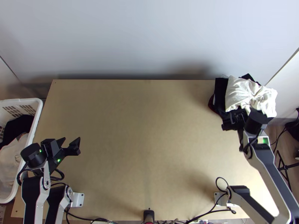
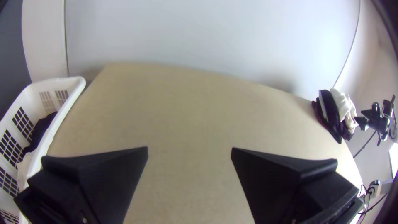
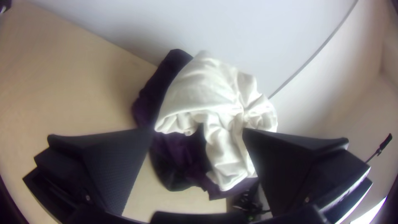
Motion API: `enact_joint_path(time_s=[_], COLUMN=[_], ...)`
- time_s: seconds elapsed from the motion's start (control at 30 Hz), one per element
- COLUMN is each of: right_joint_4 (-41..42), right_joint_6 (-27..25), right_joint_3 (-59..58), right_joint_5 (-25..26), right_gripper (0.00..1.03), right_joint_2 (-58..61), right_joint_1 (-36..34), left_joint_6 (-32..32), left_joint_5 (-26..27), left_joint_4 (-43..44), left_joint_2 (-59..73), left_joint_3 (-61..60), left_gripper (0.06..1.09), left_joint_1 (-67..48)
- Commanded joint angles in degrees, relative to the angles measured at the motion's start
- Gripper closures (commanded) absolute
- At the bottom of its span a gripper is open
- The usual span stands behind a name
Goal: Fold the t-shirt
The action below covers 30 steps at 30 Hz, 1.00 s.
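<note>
Light wooden table (image 1: 142, 149), one white garment (image 1: 239, 93) lying bunched on dark clothes (image 1: 220, 89), one laundry basket (image 1: 38, 112) standing alongside, one left gripper (image 1: 71, 141), one right gripper (image 1: 233, 119), both spreading fingers.

Bright, w/ soft shadows on wall (image 1: 149, 41); wrist cams' edges bent, corners dk.

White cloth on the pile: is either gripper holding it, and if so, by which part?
Nothing is held: the right gripper is open by the white cloth, the left gripper open over the table.
</note>
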Motion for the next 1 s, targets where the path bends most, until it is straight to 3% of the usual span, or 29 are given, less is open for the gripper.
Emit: enact_joint_path(time_s=[0.0, 0.27, 0.53, 0.8, 0.97], right_joint_4=[-13.8, -21.2, -24.2, -21.5, -18.4], right_joint_6=[14.4, 27.5, 41.5, 42.4, 42.1], right_joint_3=[-0.5, -0.1, 0.0, -3.7, -7.0], right_joint_5=[0.0, -1.4, -10.2, -11.5, -11.5], right_gripper=[0.04, 0.04, 0.04, 0.04, 0.05], right_joint_2=[-11.5, -17.4, -23.8, -33.5, -39.2], right_joint_1=[3.5, 6.9, 6.9, 7.3, 7.2], left_joint_6=[-1.9, -2.8, -2.9, -6.5, -7.9], left_joint_5=[0.2, 0.2, 0.3, 0.2, -0.3], left_joint_4=[0.9, 0.4, 2.4, 9.3, 9.2], left_joint_2=[-0.6, -2.1, -3.3, -9.5, -15.3], left_joint_3=[1.0, 1.3, 0.2, -5.2, -5.9], left_gripper=[0.11, 0.11, 0.11, 0.11, 0.11], left_joint_1=[0.0, 0.0, -0.8, -5.4, -5.3])
